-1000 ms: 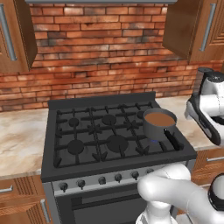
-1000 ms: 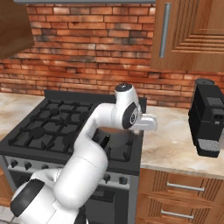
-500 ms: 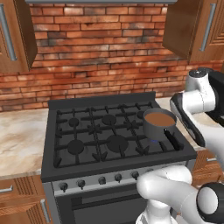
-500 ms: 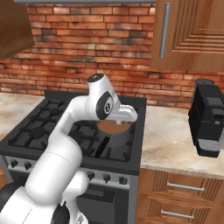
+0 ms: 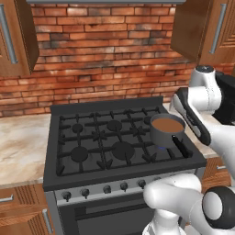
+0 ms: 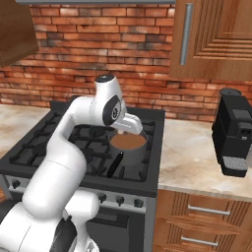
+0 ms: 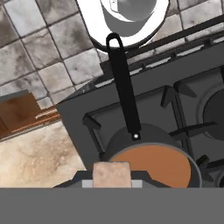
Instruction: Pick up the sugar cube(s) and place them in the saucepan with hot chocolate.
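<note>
One sugar cube (image 7: 111, 174) sits clamped between the fingers (image 7: 112, 178), which grasp it from both sides so that it hangs at the rim of the saucepan (image 7: 151, 164) and cannot drop early. In the hand view the pale cube lies just at the edge of the brown hot chocolate, not yet over its middle, so my guess is that the carry is nearly done and only a short shift inward and a release remain.

The saucepan (image 6: 129, 147) stands on the front right burner of the stove (image 5: 119, 142), its long black handle (image 6: 116, 163) pointing toward the front edge of the stove, away from the hand, which leaves the open top free from above. The arm (image 6: 83, 128) arches over the stove from the left of the saucepan and bends down at the wrist to bring the cube in from above.

A black coffee machine (image 6: 235, 132) stands on the table well to the right of the saucepan, clear of the arm's path.
</note>
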### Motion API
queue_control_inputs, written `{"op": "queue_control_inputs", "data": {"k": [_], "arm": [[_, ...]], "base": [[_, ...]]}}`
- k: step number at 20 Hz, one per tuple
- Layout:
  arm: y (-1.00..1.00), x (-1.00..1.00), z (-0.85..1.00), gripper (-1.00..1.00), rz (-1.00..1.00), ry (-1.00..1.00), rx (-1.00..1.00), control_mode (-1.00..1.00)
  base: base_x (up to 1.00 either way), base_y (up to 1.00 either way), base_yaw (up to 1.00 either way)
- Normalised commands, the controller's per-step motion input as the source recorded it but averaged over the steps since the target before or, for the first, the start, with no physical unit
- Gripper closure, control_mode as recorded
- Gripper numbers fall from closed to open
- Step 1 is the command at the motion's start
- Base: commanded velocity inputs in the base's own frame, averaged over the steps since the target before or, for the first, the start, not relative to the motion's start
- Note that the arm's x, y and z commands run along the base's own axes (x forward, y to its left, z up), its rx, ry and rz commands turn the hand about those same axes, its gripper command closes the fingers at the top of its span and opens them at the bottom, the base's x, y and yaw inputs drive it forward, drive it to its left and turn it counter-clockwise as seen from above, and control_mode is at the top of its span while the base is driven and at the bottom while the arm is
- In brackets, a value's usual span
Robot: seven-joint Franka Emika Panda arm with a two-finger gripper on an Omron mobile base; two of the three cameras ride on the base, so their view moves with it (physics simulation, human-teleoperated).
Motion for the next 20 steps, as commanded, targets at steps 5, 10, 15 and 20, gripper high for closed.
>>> {"op": "queue_control_inputs", "data": {"k": [5,10,15,20], "arm": [[0.26,0.21,-0.05,1.0,0.0,0.0,0.04,-1.0],[0.11,0.48,-0.23,1.0,0.0,0.07,-0.03,-1.0],[0.06,0.61,-0.15,1.0,0.0,0.15,-0.02,-1.0],[0.0,0.48,-0.23,1.0,0.0,0.25,0.0,-1.0]], "base": [[0.0,0.0,0.0],[0.0,0.0,0.0],[0.0,0.0,0.0],[0.0,0.0,0.0]]}}
